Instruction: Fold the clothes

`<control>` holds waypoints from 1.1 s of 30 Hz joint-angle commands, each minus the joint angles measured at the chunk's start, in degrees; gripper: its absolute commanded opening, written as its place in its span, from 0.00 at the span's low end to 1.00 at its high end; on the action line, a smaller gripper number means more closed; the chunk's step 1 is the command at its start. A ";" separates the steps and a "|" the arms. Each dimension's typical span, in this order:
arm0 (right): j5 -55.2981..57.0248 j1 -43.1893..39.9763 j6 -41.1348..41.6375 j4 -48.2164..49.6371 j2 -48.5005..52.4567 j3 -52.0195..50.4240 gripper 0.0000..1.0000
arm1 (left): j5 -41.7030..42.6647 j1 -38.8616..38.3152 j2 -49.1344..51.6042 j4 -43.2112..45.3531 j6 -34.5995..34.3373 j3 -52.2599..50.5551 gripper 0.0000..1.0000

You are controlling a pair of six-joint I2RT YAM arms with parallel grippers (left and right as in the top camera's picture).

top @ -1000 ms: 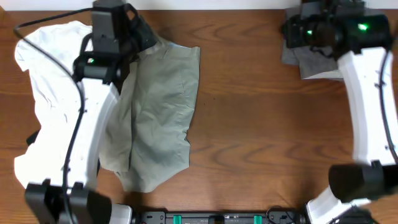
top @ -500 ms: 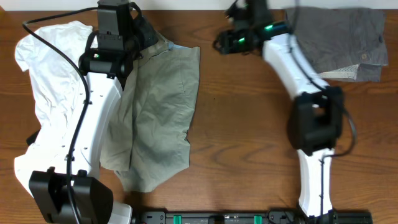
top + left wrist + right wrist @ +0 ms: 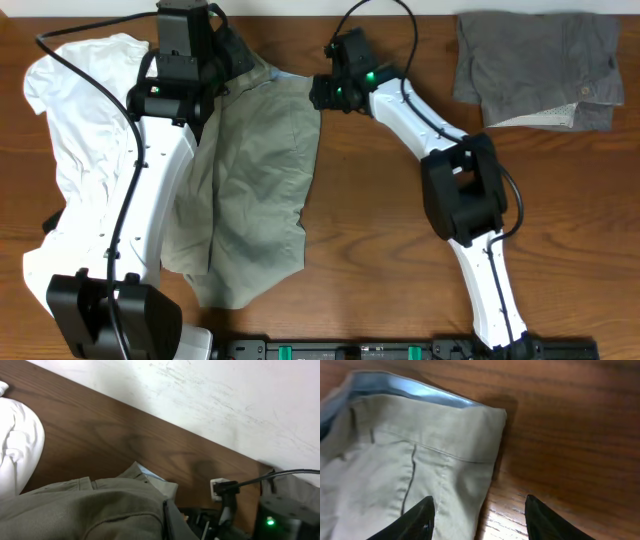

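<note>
From above, the right claw (image 3: 322, 92) has swung away from the grey shorts (image 3: 535, 65) in the far corner. It now sits at the top right corner of the khaki shorts (image 3: 260, 180). Its fingers have also spread wider. The left claw (image 3: 228, 62) has stayed at the top of the shorts, near the other corner. So I think the left claw already holds the top edge up, and the right claw is getting ready to grip its corner and fold it over. The shorts lie partly on the table (image 3: 390, 220), with their top left part held up by the left claw, and their left side touches the white T-shirt (image 3: 70, 130). The bare wood to the right of the shorts gives room to move. The far table edge is close behind both claws.

From the left wrist, the shorts hump up right under the camera. The claw is pressed together and looks to be pinching the top band. The wall (image 3: 225, 400) is just past the table edge.

From the right wrist, the two fingers (image 3: 415, 522) stand wide apart and hold nothing. The corner of the shorts, with its pale blue lining (image 3: 410, 387), lies just ahead. One finger hangs over the cloth and the other over bare wood.
</note>
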 commanded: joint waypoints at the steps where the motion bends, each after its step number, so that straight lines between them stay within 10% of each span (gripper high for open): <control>1: 4.72 1.68 2.67 0.37 1.70 0.04 0.54 | -0.46 0.26 0.00 -0.09 0.37 0.79 0.06; 12: 5.97 3.98 6.21 0.76 3.30 0.04 0.36 | -0.46 0.26 0.00 -1.03 0.35 0.79 0.06; 19: 5.95 4.11 6.40 1.14 3.80 0.04 0.01 | -0.46 0.26 0.00 -1.40 0.35 0.79 0.06; 33: 5.53 -3.43 -1.27 -7.41 -8.37 0.35 0.01 | -0.42 0.24 -0.66 0.74 0.33 0.81 0.06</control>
